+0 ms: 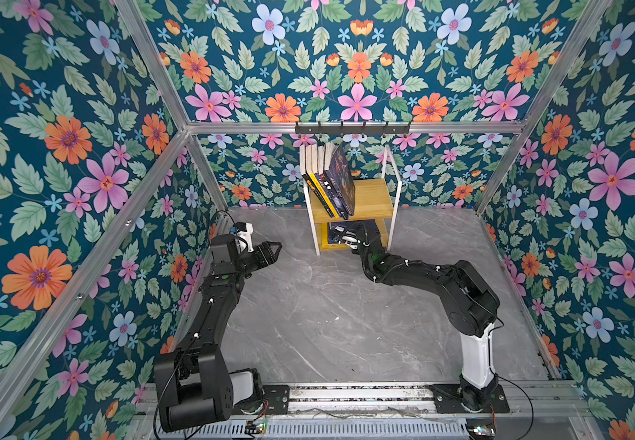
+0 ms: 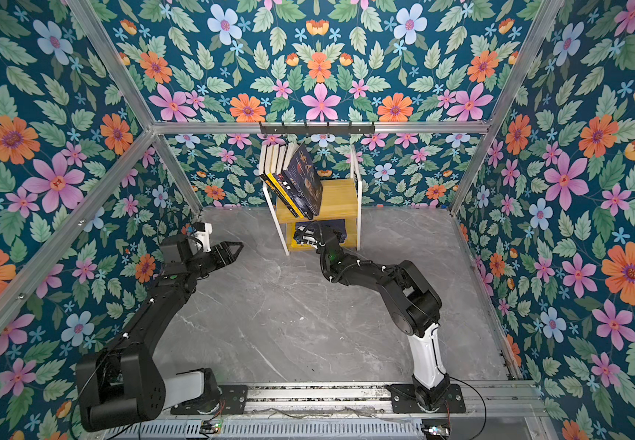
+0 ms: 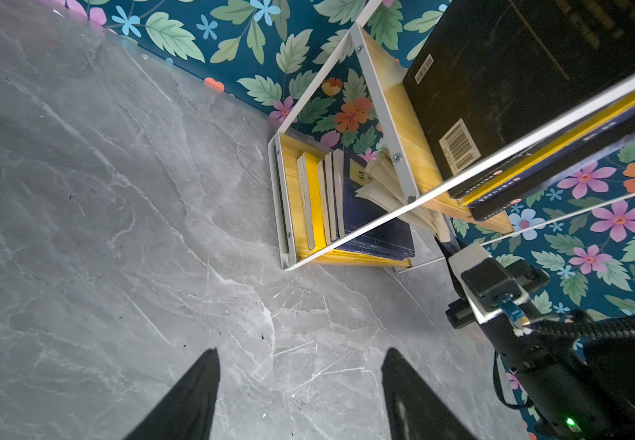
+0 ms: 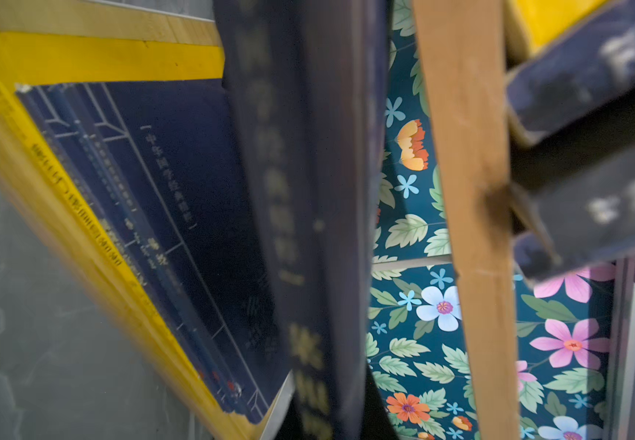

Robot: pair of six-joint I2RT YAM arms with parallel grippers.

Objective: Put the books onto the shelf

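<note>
The shelf point(image 1: 371, 198) stands at the back wall in both top views. Several books point(image 1: 329, 177) lean together on its top board, the front one dark with a portrait. More books point(image 3: 319, 198), navy and yellow, stand in the lower tier. My right gripper point(image 1: 346, 238) reaches into that lower tier and is shut on a navy book point(image 4: 308, 190), whose spine fills the right wrist view; its pages fan out point(image 3: 382, 179). My left gripper point(image 1: 270, 253) hovers open over the floor left of the shelf, nothing between its fingers point(image 3: 201, 392).
A black hook rail point(image 1: 352, 128) hangs on the wall just above the shelf. Floral walls and aluminium posts point(image 1: 148, 179) close in the grey marble floor point(image 1: 327, 312). The arm bases sit on a rail point(image 1: 358, 396) at the front edge.
</note>
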